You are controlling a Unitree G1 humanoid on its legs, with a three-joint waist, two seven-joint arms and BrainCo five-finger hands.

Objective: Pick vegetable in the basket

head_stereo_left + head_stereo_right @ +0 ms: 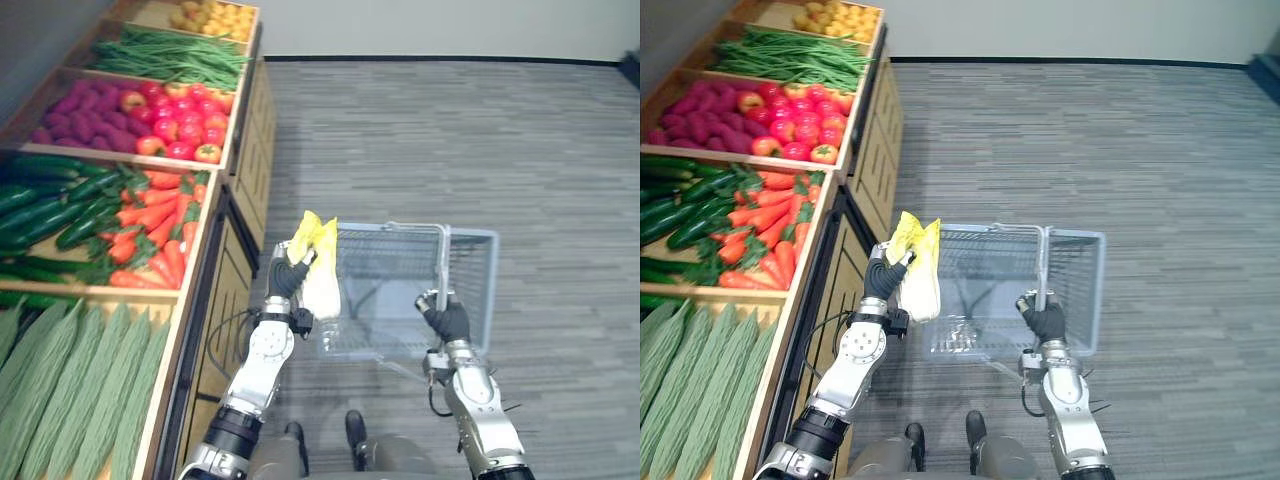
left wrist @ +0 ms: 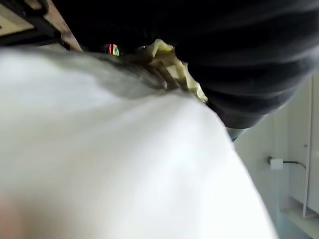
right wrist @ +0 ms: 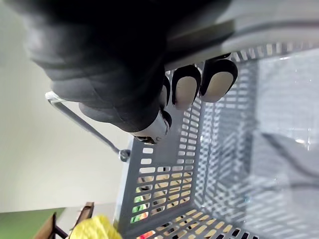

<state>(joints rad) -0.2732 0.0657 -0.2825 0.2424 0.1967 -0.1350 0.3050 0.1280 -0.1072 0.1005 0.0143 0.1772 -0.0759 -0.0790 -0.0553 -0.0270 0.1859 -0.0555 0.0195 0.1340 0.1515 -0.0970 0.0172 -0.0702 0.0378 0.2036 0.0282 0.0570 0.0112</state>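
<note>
Long vegetable with a white stalk and yellow leaves: held upright, leaves uppermost, within the curled fingers of the left hand, at the left rim of the grey plastic mesh basket. The cavity lies rightward. The metal handle is clasped by the right hand.

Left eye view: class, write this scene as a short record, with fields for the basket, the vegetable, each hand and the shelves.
Basket: grey perforated plastic basket, held above the grey carpet
Vegetable: white and yellow leafy cabbage, upright at the basket's left rim, not lying inside
Left hand: curled round the cabbage
Right hand: curled round the basket's handle
Shelves: wooden stand on the robot's left, with orange carrots, green cucumbers and red apples
</note>
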